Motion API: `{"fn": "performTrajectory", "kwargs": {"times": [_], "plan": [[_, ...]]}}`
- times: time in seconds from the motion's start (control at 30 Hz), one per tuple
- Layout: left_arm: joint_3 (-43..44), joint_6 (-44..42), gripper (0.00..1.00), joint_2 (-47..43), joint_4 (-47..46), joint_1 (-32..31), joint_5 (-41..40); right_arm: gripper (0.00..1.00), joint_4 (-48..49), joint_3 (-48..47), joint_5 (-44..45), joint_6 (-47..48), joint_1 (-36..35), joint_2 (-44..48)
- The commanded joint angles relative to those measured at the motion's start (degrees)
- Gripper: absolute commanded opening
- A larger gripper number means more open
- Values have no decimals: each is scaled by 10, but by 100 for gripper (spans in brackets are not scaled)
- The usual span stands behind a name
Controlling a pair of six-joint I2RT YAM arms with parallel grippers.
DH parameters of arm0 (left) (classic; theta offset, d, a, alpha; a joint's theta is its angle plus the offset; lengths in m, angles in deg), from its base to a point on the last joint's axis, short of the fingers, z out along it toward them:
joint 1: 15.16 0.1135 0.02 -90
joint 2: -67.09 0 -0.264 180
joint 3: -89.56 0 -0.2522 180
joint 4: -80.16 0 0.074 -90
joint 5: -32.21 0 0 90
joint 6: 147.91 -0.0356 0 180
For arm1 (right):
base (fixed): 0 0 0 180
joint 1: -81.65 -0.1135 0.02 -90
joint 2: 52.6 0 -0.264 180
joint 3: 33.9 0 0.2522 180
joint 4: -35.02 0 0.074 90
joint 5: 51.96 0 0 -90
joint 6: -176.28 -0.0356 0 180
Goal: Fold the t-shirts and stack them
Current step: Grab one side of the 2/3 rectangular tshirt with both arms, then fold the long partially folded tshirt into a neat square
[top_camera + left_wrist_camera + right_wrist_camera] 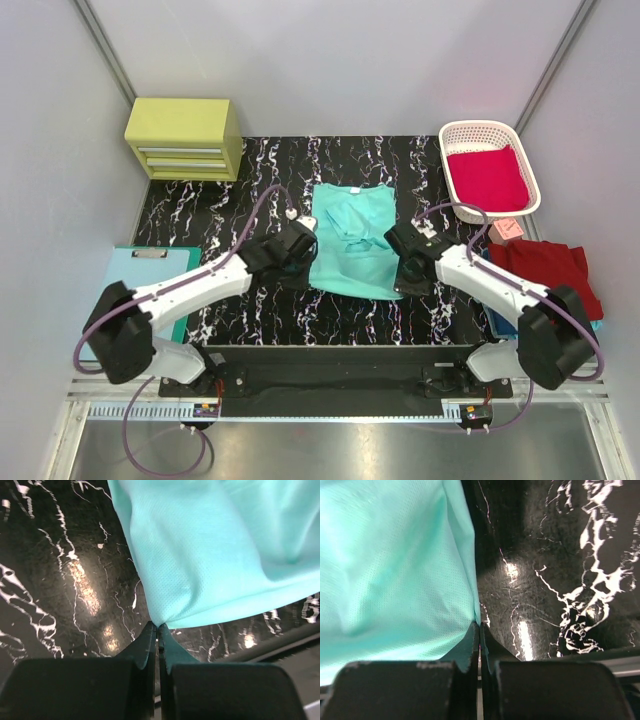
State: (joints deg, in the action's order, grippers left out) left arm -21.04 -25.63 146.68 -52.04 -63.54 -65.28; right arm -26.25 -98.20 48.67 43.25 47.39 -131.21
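Observation:
A mint-teal t-shirt [352, 240] lies partly folded on the black marble table [230, 205], between my two arms. My left gripper [159, 625] is shut on the shirt's near left corner [165, 615], and the cloth fans out from the fingertips. My right gripper [480, 624] is shut on the shirt's near right edge [465, 605]. From above, the left gripper [311, 260] and right gripper [399, 270] sit at the shirt's two lower sides. A crimson t-shirt [487, 178] fills the basket. A dark red t-shirt [545, 268] lies at the right over a blue one [495, 318].
A white lattice basket [452, 135] stands at the back right, with a small pink item [508, 229] in front of it. A yellow-green drawer unit [185, 137] sits at the back left. A pale blue clipboard [135, 275] lies at the left edge.

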Motion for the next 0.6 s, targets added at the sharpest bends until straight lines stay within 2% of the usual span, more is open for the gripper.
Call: {"fn": "performTrajectory", "kwargs": {"times": [0.0,0.33,0.57], "plan": [[22,10,0,-41,39,0,-35,0,-50,-42,47,-15,-3,32],[86,1,0,-27,55,0,-60,0,-71,-116,84,-6,-3,24],[119,-12,0,19,52,7,-76,0,-51,-173,110,17,-3,-58]]}}
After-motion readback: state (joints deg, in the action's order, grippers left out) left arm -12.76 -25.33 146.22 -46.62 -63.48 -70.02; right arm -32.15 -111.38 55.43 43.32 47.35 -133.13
